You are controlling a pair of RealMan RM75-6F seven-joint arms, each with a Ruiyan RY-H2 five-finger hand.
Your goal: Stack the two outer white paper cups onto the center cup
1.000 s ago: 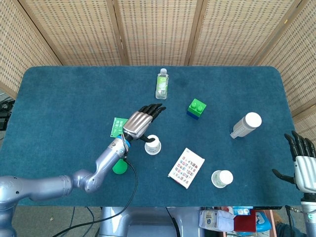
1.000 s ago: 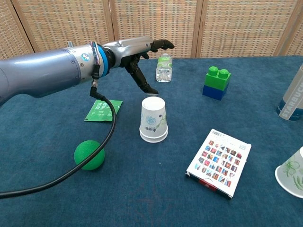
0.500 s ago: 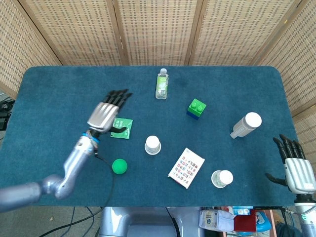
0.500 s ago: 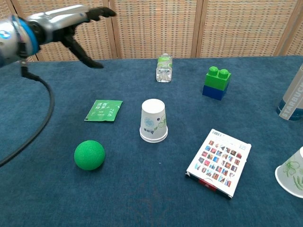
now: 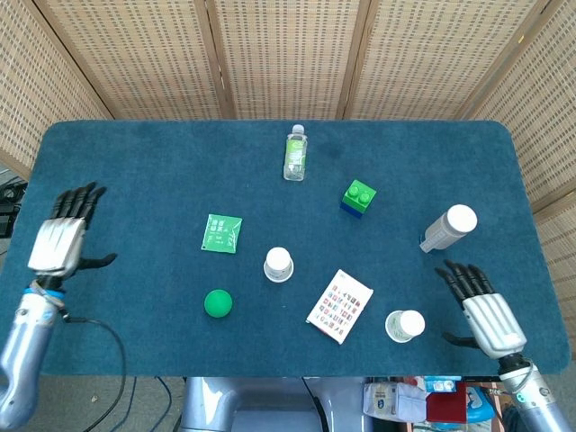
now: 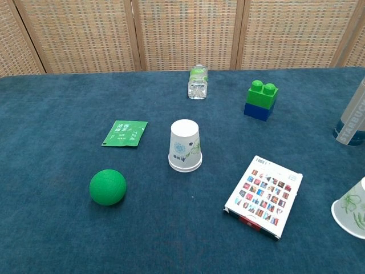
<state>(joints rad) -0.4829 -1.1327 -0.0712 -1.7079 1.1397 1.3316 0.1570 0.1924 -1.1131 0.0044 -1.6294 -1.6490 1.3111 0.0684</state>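
Blue cloth table (image 5: pixel 135 162) holds center cup stack (image 5: pixel 278 265) and right cup (image 5: pixel 404 325); left hand (image 5: pixel 61 241) and right hand (image 5: pixel 483 310) hover spread, empty.

Seen from above, a blue bench (image 5: pixel 135 162) fills the frame before woven screens. An upturned white paper cup (image 5: pixel 278 265) stands near centre, a second paper cup (image 5: pixel 404 326) at lower right. Between them lies a patterned card box (image 5: pixel 340 306). A green ball (image 5: pixel 217 303) and a green sachet (image 5: pixel 221 233) sit left of centre; a small bottle (image 5: pixel 296 152) lies at upper centre, a green-and-blue brick (image 5: pixel 358 198) to its right, a white-capped tumbler (image 5: pixel 447 229) at right. The left hand (image 5: pixel 61 241) hovers at the left edge, fingers (image 5: pixel 76 199) spread; the right hand (image 5: pixel 483 310) is spread beside the lower-right cup.
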